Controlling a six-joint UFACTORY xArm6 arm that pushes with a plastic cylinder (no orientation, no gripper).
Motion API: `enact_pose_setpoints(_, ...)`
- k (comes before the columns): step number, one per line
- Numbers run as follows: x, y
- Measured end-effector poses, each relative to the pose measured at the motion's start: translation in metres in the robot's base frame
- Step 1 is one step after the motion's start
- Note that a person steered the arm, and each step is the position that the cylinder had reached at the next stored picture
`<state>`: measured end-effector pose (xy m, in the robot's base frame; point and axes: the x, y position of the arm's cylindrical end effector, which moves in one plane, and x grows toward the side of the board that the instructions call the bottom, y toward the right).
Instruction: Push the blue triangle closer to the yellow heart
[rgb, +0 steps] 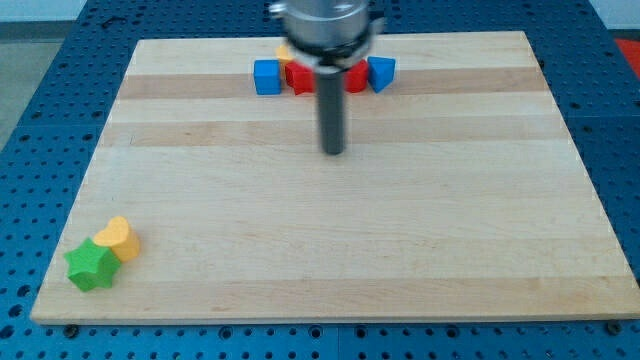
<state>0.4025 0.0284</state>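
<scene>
Camera view: one wooden board (330, 240) fills most of the frame and rests on a blue perforated table (40, 110) that shows along every edge.

Arm: the grey mount (325, 22) enters at the view's top centre. From it a straight dark rod (331, 105) runs down to my tip (333, 152), which sits on bare wood just below the cluster of blocks at the view's top, touching none of them. No claw is fitted — the rod has nothing to release or clench, and it grasps nothing.

Top cluster, the view's left to right:
- blue cube (267, 77), fully visible;
- red block (299, 78), just right of the cube, its shape hidden in part by the rod;
- second red block (355, 78), likewise partly hidden;
- blue triangle (381, 72), at the cluster's right end, beside the second red block.

A yellow sliver (285, 52) shows behind the mount; its shape cannot be told.

Bottom-left corner: yellow heart (120, 238) and green star (91, 266) lie touching — well apart from the blue triangle, diagonally across the board.
</scene>
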Motion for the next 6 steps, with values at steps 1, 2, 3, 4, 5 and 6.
enact_pose_setpoints(1, -0.038, 0.088)
enact_pose_setpoints(2, -0.082, 0.153)
enact_pose_setpoints(3, -0.135, 0.178)
enact_pose_setpoints(4, -0.159, 0.151)
enact_pose_setpoints(5, -0.156, 0.105)
enact_pose_setpoints(6, -0.134, 0.055)
